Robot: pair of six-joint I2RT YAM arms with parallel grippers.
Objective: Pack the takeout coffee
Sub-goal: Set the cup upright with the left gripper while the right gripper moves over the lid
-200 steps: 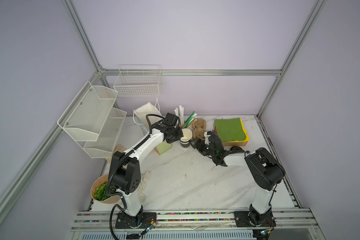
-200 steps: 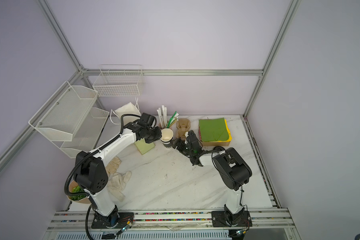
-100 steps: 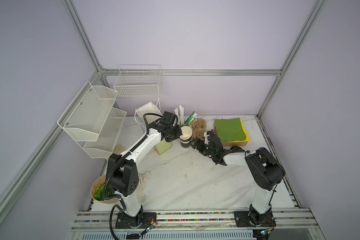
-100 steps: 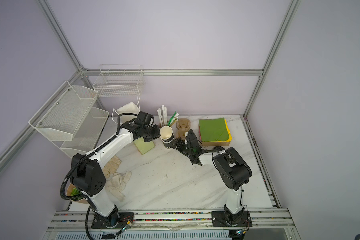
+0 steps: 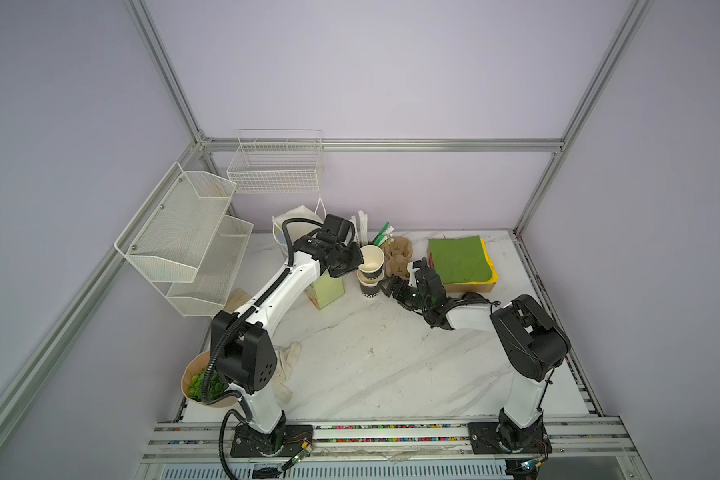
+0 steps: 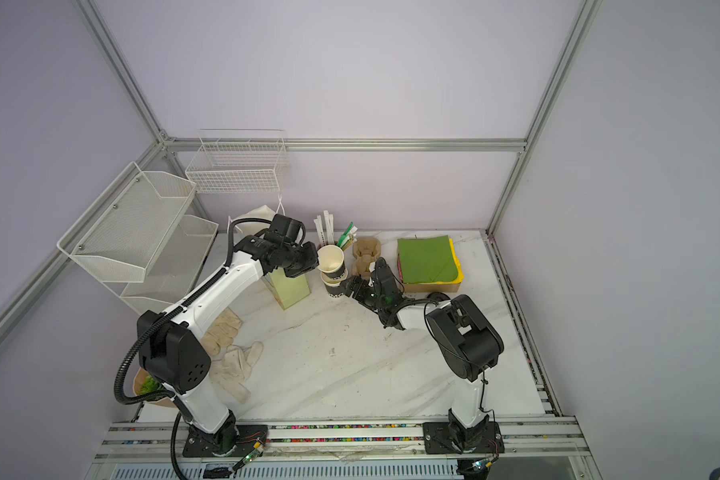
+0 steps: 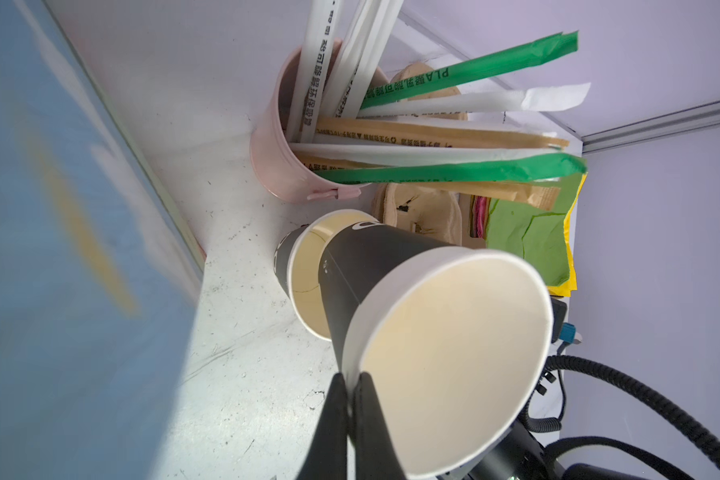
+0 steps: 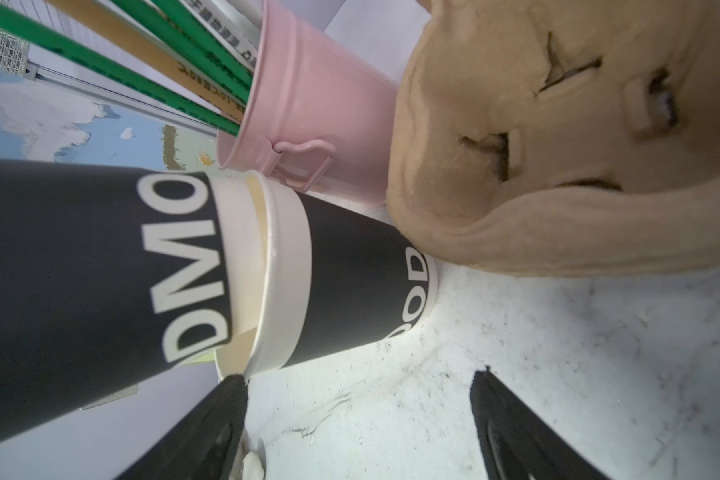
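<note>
Overhead, in both top views, the upper black paper cup [image 5: 371, 258] [image 6: 330, 259], cream inside and lidless, stands tilted at the back of the white marbled tabletop [image 5: 371, 365]. Its base is at the mouth of a matching lower black paper cup [image 5: 369, 289] with white lettering. The left gripper [image 5: 356, 266] meets the upper cup's rim from the left. The right gripper [image 5: 385, 286] lies low on the right of the lower cup.

From the left wrist, the two black fingers [image 7: 335, 409] are clenched on the upper cup's white rim, one outside the wall and one inside the cream mouth. The rest of the cup reaches away from them toward the lower cup [image 7: 304, 291]. A pale pink metal bucket [image 7: 279, 166] of wrapped straws [image 7: 454, 75] stands just behind.

From the right wrist, the ribbed black fingers [image 8: 219, 419] are spread wide, with bare tabletop between them. The lower cup [image 8: 350, 282] stands just past the tips, with one tip right at its rim; whether it touches cannot be told. The upper cup [image 8: 59, 270] leans out of the lower one. A brown moulded-pulp cup carrier [image 8: 537, 145] sits beside them.
</note>
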